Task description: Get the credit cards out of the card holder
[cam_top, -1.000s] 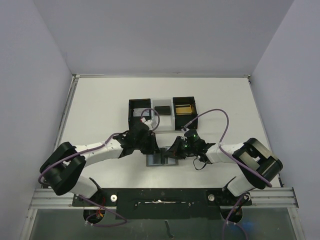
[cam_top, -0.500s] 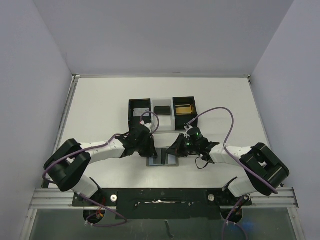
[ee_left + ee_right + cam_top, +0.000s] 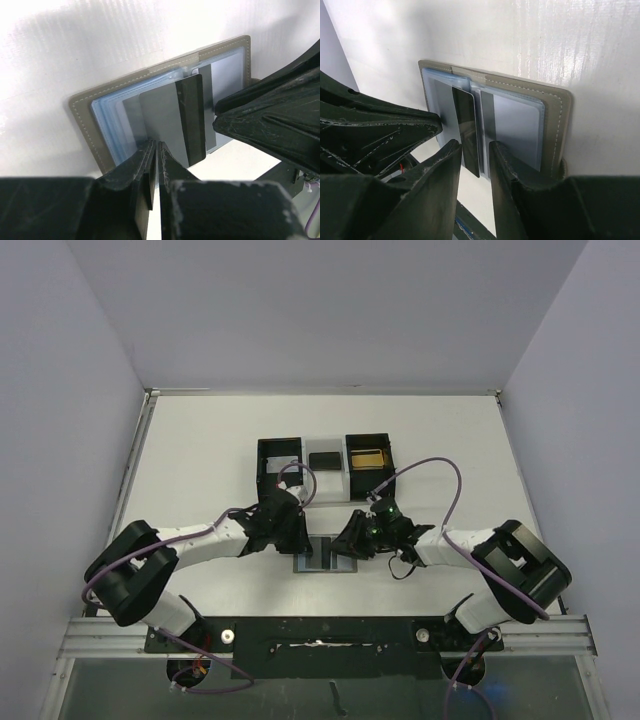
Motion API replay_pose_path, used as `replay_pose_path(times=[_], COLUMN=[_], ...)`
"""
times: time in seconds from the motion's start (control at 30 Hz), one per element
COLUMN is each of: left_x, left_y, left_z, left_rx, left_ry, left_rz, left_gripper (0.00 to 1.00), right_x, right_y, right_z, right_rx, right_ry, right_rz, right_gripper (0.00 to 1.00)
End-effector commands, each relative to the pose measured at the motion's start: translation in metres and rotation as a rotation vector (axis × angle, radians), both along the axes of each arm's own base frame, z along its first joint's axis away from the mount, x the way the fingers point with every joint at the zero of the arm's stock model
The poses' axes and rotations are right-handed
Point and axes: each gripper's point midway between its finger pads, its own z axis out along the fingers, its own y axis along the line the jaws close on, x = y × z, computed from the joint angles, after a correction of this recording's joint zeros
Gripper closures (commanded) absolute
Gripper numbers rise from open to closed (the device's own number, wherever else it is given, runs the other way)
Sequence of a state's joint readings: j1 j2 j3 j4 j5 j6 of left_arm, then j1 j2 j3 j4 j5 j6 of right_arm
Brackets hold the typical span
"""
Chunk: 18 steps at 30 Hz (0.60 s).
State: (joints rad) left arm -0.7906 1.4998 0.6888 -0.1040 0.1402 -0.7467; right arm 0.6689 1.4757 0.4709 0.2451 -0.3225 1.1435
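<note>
Near centre of desk (image 3: 200,460), top view: card holder (image 3: 325,559) lies open between left pincer (image 3: 298,538) and right pincer (image 3: 350,543).

Left wrist view: left pincer (image 3: 156,150) rests shut on one credit card (image 3: 167,117), which is partly out.

Right wrist view: right pincer (image 3: 472,150) gapes. Extraction looks unfinished; other cards apparently sit pocketed.

The grey stitched card holder (image 3: 82,107) lies open, flat; one grey card (image 3: 162,117) (dark stripe along it) sticks partway out, a second card (image 3: 517,125) sits pocketed.
</note>
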Motion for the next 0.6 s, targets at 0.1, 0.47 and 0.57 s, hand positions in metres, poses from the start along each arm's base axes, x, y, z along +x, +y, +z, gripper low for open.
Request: replay_pose_path(times=[0.1, 0.47, 0.57], left_x=[0.000, -0.019, -0.024], left_y=[0.010, 0.031, 0.030], left_z=[-0.005, -0.032, -0.037], left_rx=[0.057, 0.104, 0.077], left_ry=[-0.008, 0.059, 0.072], left_rz=[0.008, 0.064, 0.072], left_gripper=[0.93, 0.94, 0.94], right_x=[0.006, 0.005, 0.006], right_y=[0.006, 0.017, 0.021], right_z=[0.000, -0.003, 0.000], right_rx=[-0.016, -0.018, 0.013], right_ry=[-0.005, 0.007, -0.001], right_rz=[0.003, 0.037, 0.039], right_gripper=[0.69, 0.68, 0.69])
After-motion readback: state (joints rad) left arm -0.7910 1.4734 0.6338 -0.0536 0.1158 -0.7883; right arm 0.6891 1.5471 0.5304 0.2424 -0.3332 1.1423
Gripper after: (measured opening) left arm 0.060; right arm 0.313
